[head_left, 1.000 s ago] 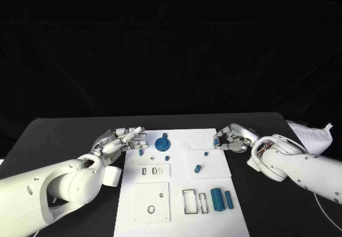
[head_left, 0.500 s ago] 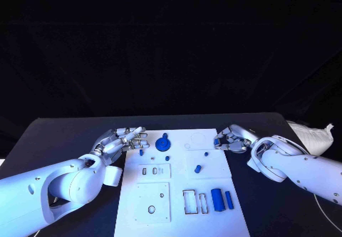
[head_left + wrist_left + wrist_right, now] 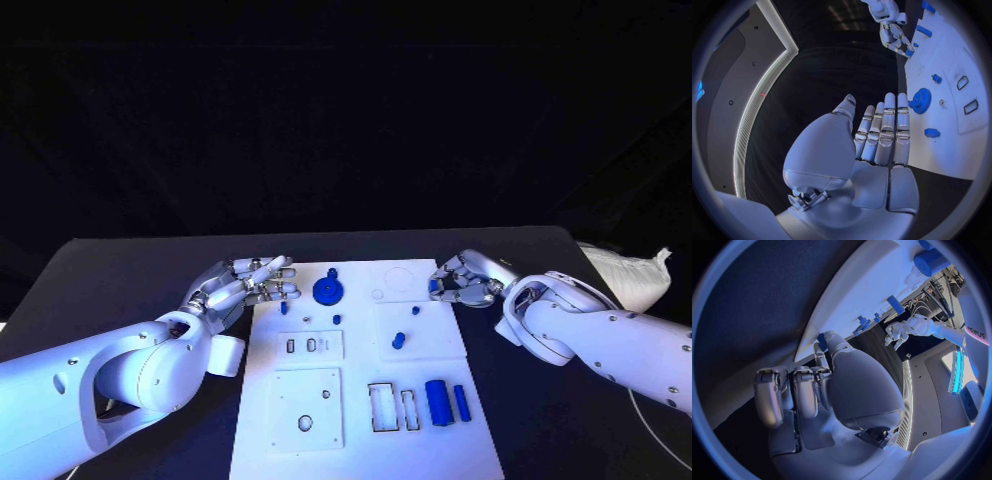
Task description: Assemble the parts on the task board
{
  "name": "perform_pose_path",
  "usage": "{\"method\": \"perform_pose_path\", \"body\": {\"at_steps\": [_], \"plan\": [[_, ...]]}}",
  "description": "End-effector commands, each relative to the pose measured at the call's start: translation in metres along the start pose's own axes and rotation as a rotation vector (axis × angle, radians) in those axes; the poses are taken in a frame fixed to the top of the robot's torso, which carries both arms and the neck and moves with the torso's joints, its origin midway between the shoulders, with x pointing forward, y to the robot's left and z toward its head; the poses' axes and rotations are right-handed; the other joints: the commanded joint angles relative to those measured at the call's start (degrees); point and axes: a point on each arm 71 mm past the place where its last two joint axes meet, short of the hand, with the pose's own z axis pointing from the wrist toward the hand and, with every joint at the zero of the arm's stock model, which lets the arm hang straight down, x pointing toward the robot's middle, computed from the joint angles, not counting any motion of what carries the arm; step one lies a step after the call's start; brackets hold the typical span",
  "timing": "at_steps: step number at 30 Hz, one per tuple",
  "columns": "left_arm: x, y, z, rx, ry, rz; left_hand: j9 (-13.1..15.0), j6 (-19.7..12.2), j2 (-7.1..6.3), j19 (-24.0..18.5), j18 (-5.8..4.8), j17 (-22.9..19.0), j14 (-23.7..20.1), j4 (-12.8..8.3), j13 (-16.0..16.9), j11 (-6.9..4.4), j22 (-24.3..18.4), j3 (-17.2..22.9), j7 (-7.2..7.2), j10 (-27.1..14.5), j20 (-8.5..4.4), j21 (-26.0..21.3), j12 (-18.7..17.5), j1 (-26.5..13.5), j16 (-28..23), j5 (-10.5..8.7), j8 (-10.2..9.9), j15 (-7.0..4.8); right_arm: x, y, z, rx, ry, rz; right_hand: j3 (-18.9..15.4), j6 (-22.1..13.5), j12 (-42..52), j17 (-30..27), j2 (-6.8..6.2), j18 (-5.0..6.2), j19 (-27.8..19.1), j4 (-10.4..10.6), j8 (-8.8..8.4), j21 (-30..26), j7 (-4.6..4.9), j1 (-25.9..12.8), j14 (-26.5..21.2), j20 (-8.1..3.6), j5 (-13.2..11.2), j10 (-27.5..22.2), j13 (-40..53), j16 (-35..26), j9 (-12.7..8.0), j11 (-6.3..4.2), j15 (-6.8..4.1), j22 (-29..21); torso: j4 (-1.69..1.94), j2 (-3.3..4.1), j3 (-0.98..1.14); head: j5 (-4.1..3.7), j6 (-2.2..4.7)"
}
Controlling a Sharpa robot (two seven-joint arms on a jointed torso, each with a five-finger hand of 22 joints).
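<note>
The right hand (image 3: 464,281) sits at the right edge of the task board (image 3: 368,400), near its far corner, with its fingers curled in. A small blue part (image 3: 436,286) shows at its fingertips, on the board's edge; in the right wrist view the same blue piece (image 3: 822,341) lies against the thumb and a finger, so the hand appears to pinch it, though the grip itself is partly hidden.

Across the board, the left hand (image 3: 242,283) hovers at the left edge, its fingers fairly straight and close together, holding nothing; the left wrist view shows its palm (image 3: 879,145) bare, beside the board.

Between the two hands, on the far part of the board, lies a round blue gear (image 3: 329,291), with a small blue peg (image 3: 333,274) just beyond it. Nearer the middle are several small blue pieces: one (image 3: 284,308) beside the left fingertips, another (image 3: 336,319) below the gear, and two (image 3: 398,341) towards the right side.

At the near right corner two blue bars (image 3: 437,403) stand side by side next to empty rectangular slots (image 3: 384,408). A white bag (image 3: 632,275) lies beyond the table's right edge, behind the right arm.
</note>
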Motion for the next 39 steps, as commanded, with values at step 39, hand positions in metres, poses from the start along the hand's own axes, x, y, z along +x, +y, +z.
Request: {"method": "perform_pose_path", "body": {"at_steps": [39], "plan": [[-0.003,0.008,0.01,-0.001,-0.006,-0.017,-0.02,0.2,0.51,0.4,0.67,0.19,0.03,-0.49,-0.02,0.43,-0.19,-0.03,0.37,-0.08,0.03,-0.37,-0.42,0.18,-0.43,0.01,-0.41,0.3,0.097,0.16,0.01,-0.24,0.123,-0.141,1.39,2.29,0.41,15.09,1.5,-1.06,4.29,-0.16,0.82,0.44,-1.52,-1.76,6.05,-1.79,0.03,5.91,15.01,0.36,1.31,-1.53,-1.74,12.43,0.64,-3.16,-1.02,3.69,-3.52]]}}
